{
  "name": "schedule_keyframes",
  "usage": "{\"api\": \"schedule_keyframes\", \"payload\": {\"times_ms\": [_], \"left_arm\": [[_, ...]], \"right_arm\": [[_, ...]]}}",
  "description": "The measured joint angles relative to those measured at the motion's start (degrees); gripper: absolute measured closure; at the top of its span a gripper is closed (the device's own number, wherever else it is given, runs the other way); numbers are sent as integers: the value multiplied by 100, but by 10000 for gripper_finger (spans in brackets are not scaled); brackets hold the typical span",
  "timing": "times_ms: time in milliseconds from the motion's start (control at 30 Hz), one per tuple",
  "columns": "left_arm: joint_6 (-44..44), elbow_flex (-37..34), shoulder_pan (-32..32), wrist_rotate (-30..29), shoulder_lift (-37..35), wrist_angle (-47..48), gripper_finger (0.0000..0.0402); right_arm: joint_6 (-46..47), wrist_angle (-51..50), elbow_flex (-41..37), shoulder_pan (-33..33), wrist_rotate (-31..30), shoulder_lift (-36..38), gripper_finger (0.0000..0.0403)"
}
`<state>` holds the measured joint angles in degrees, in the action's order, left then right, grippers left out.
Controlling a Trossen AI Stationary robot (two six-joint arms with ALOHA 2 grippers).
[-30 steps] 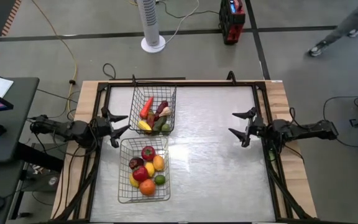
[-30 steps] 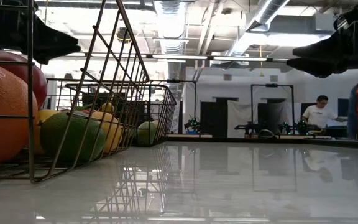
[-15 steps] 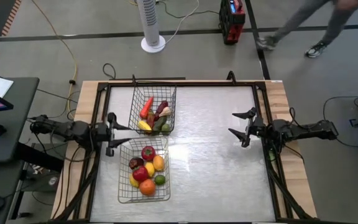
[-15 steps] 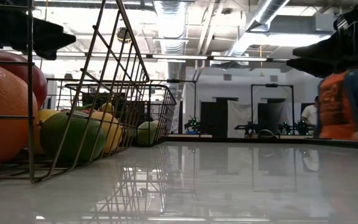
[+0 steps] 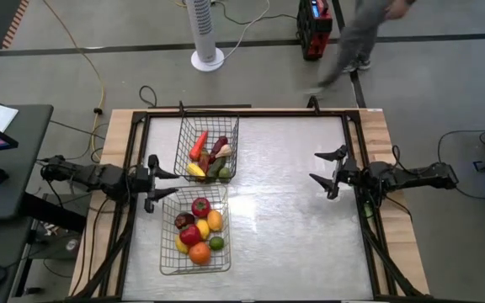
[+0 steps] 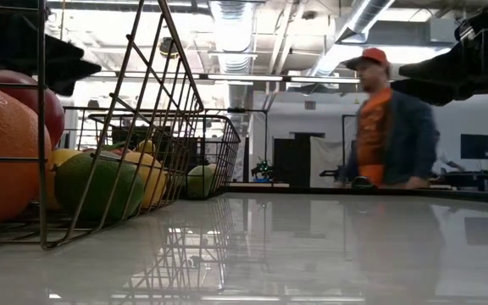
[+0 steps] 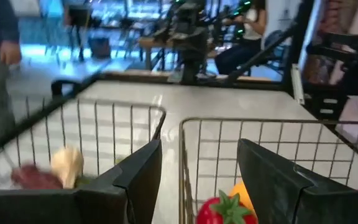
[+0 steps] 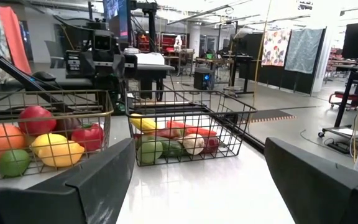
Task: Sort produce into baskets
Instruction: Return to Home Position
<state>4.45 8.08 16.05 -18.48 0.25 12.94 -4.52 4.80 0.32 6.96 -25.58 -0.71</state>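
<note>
Two wire baskets stand at the table's left. The far basket [image 5: 207, 148] holds a carrot, corn, a dark pepper and other long produce. The near basket [image 5: 195, 229] holds apples, an orange, lemons and a lime. My left gripper [image 5: 173, 183] hovers open at the baskets' left side, pointing level at the gap between their rims [image 7: 169, 121], with nothing between its fingers. My right gripper [image 5: 316, 167] hangs open above the table's right side, facing both baskets [image 8: 191, 134], and touches nothing.
The white tabletop [image 5: 285, 202] spreads wide between the baskets and my right gripper. A black frame rail [image 5: 247, 114] and wooden borders edge the table. A person [image 6: 388, 127] walks past beyond the far edge, near a white fan stand [image 5: 206, 34].
My left gripper has swung at the wrist, from pointing toward the far basket to pointing between the two baskets, so its fingertips have moved toward the table's near edge. The person beyond the far edge has walked across the room.
</note>
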Motion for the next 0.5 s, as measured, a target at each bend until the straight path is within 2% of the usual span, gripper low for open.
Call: {"api": "schedule_keyframes", "payload": {"times_ms": [133, 500], "left_arm": [[366, 0, 0, -275, 1, 156, 203], [186, 0, 0, -382, 2, 178, 203]], "right_arm": [[0, 4, 0, 0, 0, 0, 20], [0, 9, -2, 0, 0, -2, 20]]}}
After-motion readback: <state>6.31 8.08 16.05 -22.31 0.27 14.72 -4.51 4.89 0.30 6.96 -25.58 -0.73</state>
